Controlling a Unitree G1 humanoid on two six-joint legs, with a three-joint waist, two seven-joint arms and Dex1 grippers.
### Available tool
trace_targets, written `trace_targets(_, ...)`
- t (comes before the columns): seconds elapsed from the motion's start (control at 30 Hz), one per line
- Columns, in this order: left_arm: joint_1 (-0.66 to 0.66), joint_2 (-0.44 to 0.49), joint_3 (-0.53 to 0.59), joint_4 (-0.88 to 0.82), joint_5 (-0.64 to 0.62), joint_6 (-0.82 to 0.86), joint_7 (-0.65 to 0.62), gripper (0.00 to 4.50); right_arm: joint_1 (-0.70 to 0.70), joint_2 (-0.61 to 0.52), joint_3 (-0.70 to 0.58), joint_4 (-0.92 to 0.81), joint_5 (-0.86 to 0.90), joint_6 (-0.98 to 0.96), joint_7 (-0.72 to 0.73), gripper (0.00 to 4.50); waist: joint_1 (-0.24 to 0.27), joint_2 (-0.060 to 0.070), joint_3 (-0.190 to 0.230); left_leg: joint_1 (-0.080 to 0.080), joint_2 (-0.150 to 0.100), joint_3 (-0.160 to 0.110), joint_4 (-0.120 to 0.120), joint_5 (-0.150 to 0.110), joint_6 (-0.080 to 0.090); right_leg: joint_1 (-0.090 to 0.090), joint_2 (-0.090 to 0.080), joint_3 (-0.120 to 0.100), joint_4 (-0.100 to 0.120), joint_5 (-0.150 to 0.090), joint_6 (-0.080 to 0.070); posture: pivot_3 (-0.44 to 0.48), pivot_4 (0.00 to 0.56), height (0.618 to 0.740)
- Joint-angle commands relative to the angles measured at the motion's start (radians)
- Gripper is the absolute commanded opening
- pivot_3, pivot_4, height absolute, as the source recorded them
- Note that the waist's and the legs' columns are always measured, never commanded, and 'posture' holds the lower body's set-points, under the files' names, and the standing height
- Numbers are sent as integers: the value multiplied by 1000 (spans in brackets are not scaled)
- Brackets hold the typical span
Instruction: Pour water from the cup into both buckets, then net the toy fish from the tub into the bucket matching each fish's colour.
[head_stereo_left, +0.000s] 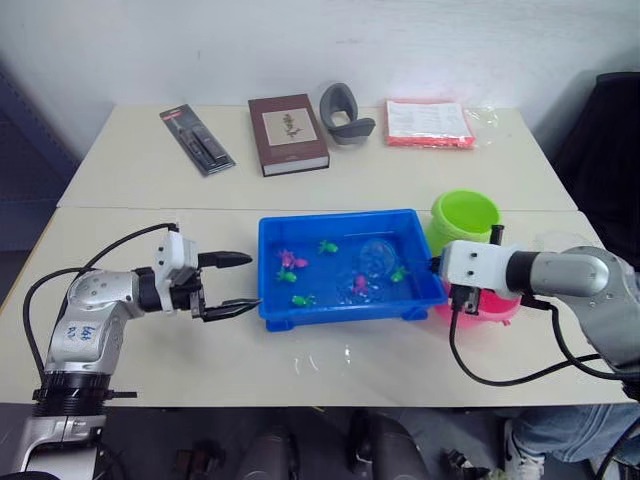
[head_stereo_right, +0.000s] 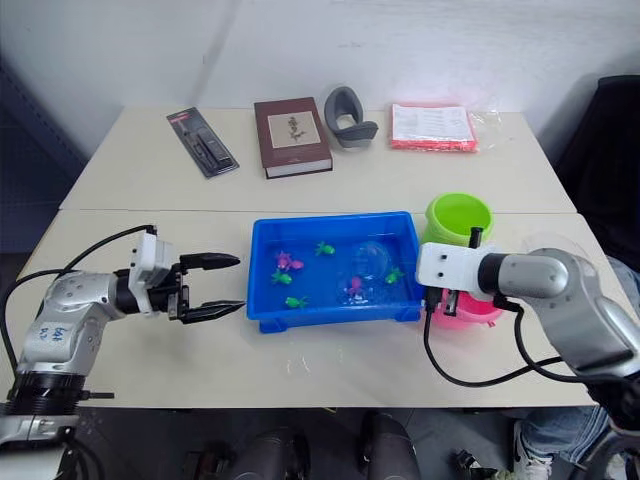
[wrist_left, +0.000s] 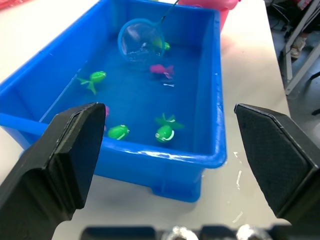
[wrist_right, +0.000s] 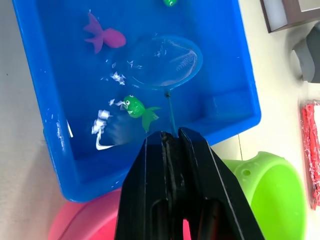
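Right gripper (wrist_right: 170, 142) pinches the net (wrist_right: 167, 62) by its thin handle — blue hoop dipped in the blue tub (head_stereo_left: 275, 240) among green and pink fish. Left gripper (head_stereo_left: 235, 285) gapes open beside the tub — empty.

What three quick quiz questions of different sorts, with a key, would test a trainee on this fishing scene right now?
1. True or false: the left gripper is open and holds nothing.
2. Which does the right gripper pinch? A) a toy fish B) the net's stick C) the tub's rim
3. Fill in: the net hoop sits inside the ____.

Key:
1. True; it hangs beside the tub.
2. B.
3. Tub, with a green fish beside the hoop and none in it.
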Motion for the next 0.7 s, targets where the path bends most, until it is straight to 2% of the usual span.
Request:
trace_targets(0.03,14,32,39,-43,-21,5,5,4441,-27,21,5,-8,1,-1,52,0,0,0,0,0,0,0,0,0,0,0,0,0,0,0,0,0,150,740)
trace_targets(0.2,24,44,45,-47,-22,9,6,4441,-17,66,-28,-57,99,151,108,0,2,0,0,0,0,0,0,0,0,0,0,0,0,0,0,0,150,740)
trace_targets(0.33,24,44,47,-50,-21,11,9,4441,-12,112,-131,-87,229,330,92,0,2,0,0,0,0,-1,0,0,0,0,0,0,0,0,0,0,150,740)
trace_targets(0.4,23,44,45,-53,-23,15,8,4441,16,123,-226,-103,307,408,81,0,5,0,0,0,0,-1,0,0,0,0,0,0,0,0,0,0,150,740)
trace_targets(0.53,2,37,26,-52,-28,24,-6,4441,161,103,-395,-152,369,398,94,0,12,0,0,-2,0,-3,0,0,0,1,0,-3,-1,0,0,0,150,740)
trace_targets(0.7,-53,15,-10,-64,-39,51,-19,4441,373,190,-657,-217,443,284,85,0,9,0,0,-3,-2,-4,0,0,0,0,0,-3,-1,0,1,0,150,740)
